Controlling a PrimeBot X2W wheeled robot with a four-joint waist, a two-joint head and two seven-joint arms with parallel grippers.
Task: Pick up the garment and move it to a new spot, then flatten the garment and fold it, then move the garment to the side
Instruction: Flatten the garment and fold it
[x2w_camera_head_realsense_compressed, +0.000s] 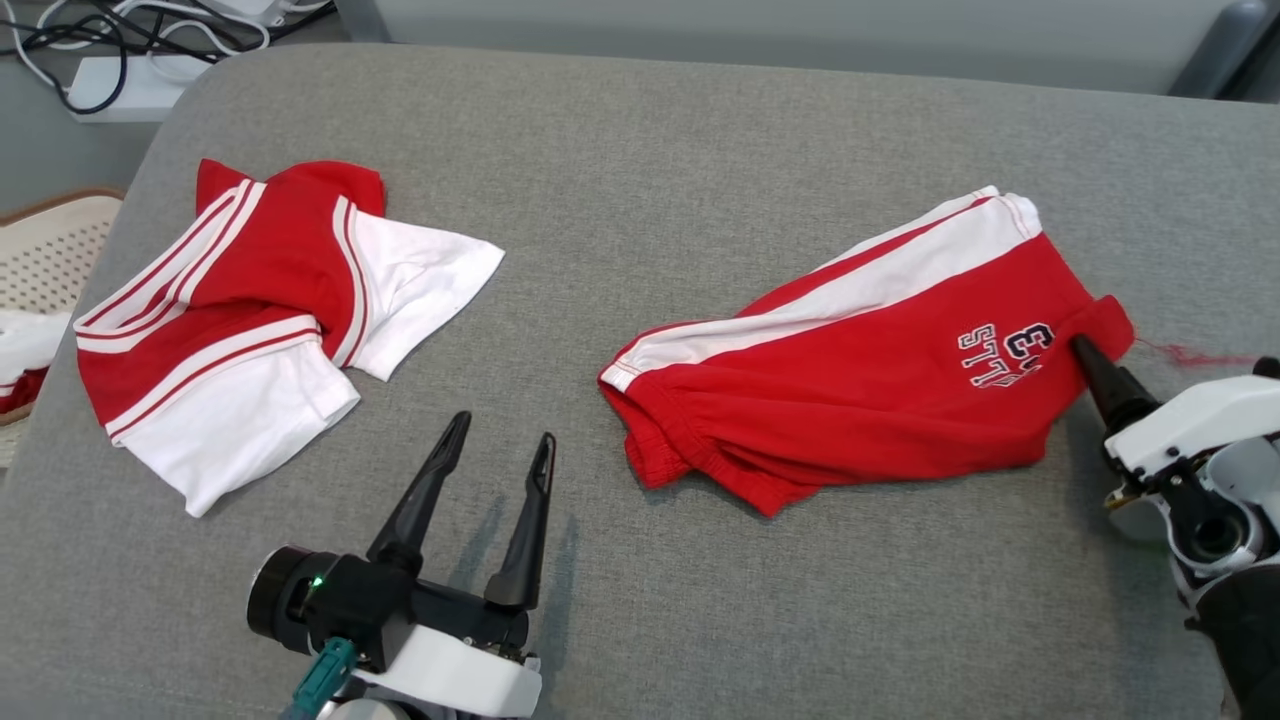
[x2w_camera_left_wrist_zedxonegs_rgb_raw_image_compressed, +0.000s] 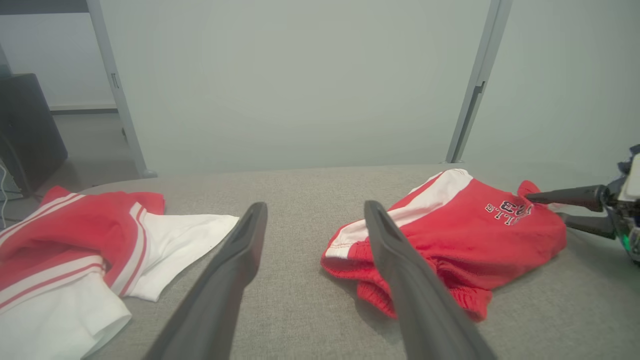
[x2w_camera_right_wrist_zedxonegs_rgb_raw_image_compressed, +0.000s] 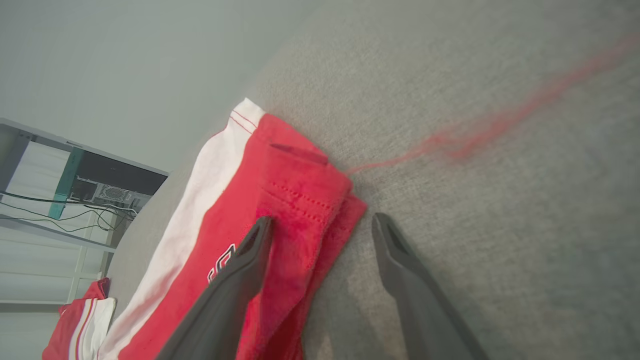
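The garment (x2w_camera_head_realsense_compressed: 880, 400), a pair of red shorts with a white side stripe and dark lettering, lies crumpled on the right half of the grey padded table (x2w_camera_head_realsense_compressed: 640, 150). My right gripper (x2w_camera_head_realsense_compressed: 1090, 360) is open at its right corner. In the right wrist view, one finger (x2w_camera_right_wrist_zedxonegs_rgb_raw_image_compressed: 235, 285) lies over the red cloth (x2w_camera_right_wrist_zedxonegs_rgb_raw_image_compressed: 295, 200) and the other rests on the bare grey surface, with the hem between them. My left gripper (x2w_camera_head_realsense_compressed: 503, 430) hovers open and empty near the front edge, left of the shorts (x2w_camera_left_wrist_zedxonegs_rgb_raw_image_compressed: 450, 240). In the left wrist view, the left gripper (x2w_camera_left_wrist_zedxonegs_rgb_raw_image_compressed: 315, 207) points between both cloths.
A second red-and-white garment (x2w_camera_head_realsense_compressed: 250, 320) lies crumpled on the table's left side. A loose red thread (x2w_camera_head_realsense_compressed: 1190, 353) trails right from the shorts. Off the table's left edge stands a pale perforated basket (x2w_camera_head_realsense_compressed: 50, 250), and a power strip with cables (x2w_camera_head_realsense_compressed: 130, 80) lies behind.
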